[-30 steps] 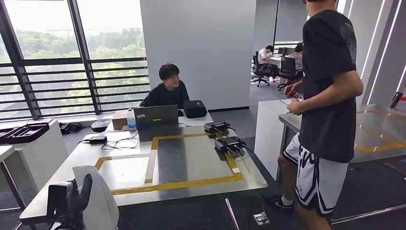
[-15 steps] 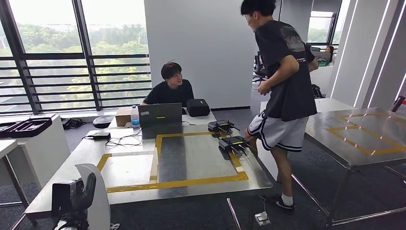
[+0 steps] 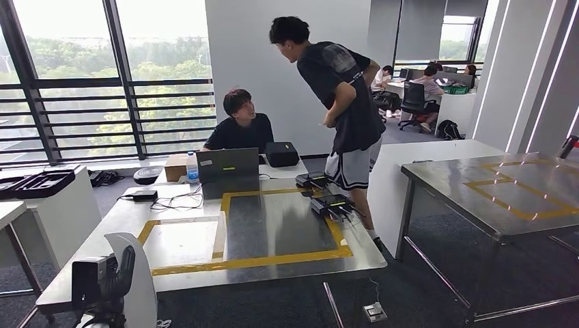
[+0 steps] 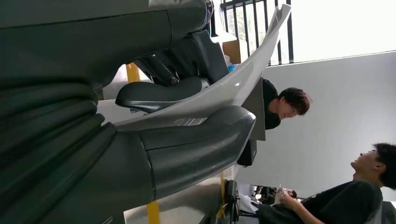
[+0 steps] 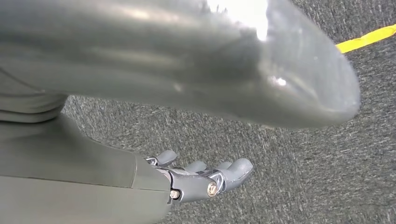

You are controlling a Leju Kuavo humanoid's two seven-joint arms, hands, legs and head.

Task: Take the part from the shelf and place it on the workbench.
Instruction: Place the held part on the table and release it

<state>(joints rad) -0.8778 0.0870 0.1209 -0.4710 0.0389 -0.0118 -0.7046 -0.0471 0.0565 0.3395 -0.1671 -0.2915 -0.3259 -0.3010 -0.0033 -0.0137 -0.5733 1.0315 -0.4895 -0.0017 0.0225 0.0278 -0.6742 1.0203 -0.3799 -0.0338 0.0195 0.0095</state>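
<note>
Steel workbench (image 3: 287, 270) across frame centre, marked with a yellow tape rectangle; two persons behind it. White part (image 3: 140, 283) at lower left, in front of the near edge: smooth curved glossy shell, rounded top, tapering to a thin point in the left wrist view. Left hand (image 3: 102, 283) clamped on part, thumb under, dark fingers over. Right hand (image 5: 205, 179) over grey carpet, fingers extended, slightly apart, holding nothing.

Open-plan office: laptop (image 3: 226, 164) on desk, people at distant workstations (image 3: 418, 85).
</note>
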